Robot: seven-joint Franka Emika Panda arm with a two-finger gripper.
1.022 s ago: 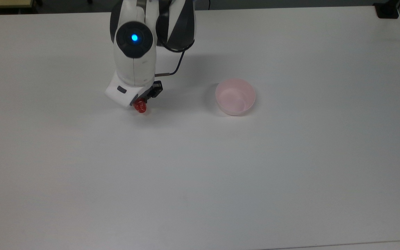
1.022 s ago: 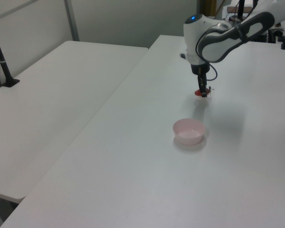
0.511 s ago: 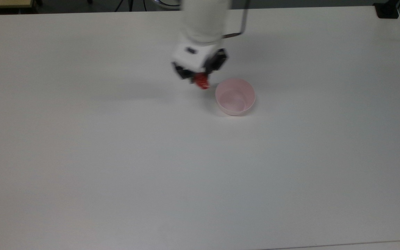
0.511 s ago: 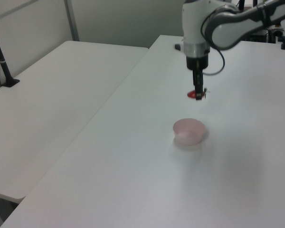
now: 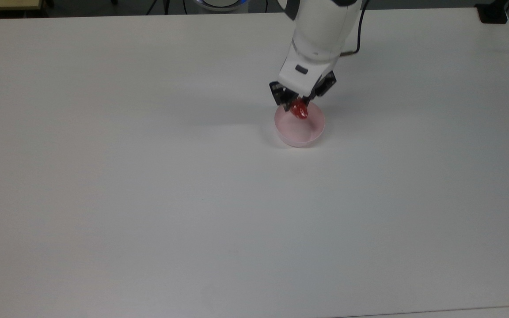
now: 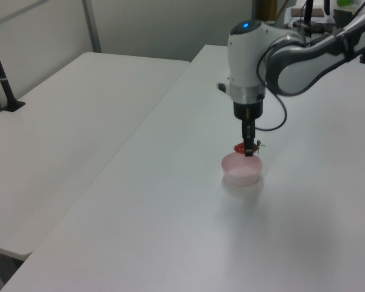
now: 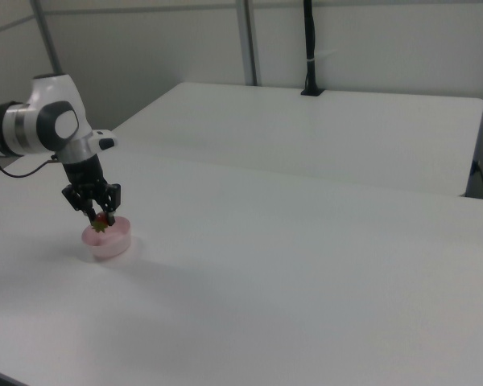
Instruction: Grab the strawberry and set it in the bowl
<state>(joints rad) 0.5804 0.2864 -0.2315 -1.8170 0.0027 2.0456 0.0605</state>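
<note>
My gripper point(image 5: 297, 106) is starting to open on the strawberry point(image 5: 299, 110). I hold the little red berry just above the pink bowl point(image 5: 311, 135). In the top view the berry sits over the upper part of the bowl, near its rim. In the left view my gripper point(image 6: 249, 149) points straight down and the strawberry point(image 6: 239, 148) sticks out sideways from my fingers, right over the bowl point(image 6: 240, 173). It is not lying inside the bowl; it hangs in my grip. In the right view my gripper point(image 7: 98, 216) is low over the bowl point(image 7: 111, 241), and the strawberry point(image 7: 101, 221) shows red with a bit of green at the bowl's top edge.

The bowl stands upright on a big white table point(image 5: 148, 198). Nothing else lies near it on the table. My black cable point(image 5: 360, 26) curls down from my arm, up above the bowl and apart from it.

A second white table point(image 6: 55, 140) stands beside mine, with a thin gap between the two. A black post point(image 6: 1, 76) is clamped to its far edge in the left view. In the right view that post point(image 7: 310, 48) rises in front of a grey wall panel point(image 7: 370, 44). In the top view a small black block point(image 5: 492, 13) sits at my table's upper right corner, well apart from the bowl.
</note>
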